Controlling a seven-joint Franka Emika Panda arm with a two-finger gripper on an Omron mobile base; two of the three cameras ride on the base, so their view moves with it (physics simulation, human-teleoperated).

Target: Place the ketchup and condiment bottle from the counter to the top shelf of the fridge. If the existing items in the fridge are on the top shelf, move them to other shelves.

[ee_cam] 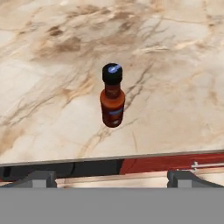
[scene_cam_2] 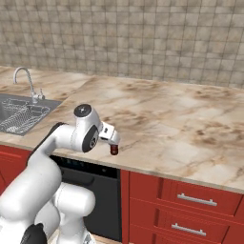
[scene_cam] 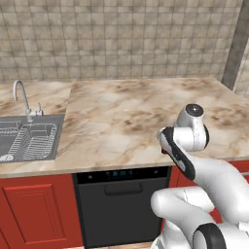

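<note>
Marbled beige stone spreads under a tiled wall. Fingertips [ee_cam: 41, 178] stand wide apart with nothing between them, the gripper [ee_cam: 112, 179] hovering above the counter [ee_cam: 52, 65] front edge. Just ahead, the condiment bottle [ee_cam: 112, 98] stands upright near that edge, black cap up. Judged step: approaching its first pickup; next, lower and center the jaws around its body before closing.

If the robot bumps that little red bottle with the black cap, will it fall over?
Probably, yes. The condiment bottle is tall and slim and stands upright on a small base, so a nudge near its cap would likely tip it. It looks round, so once down it may roll along the smooth counter, and it stands near the front edge.
</note>
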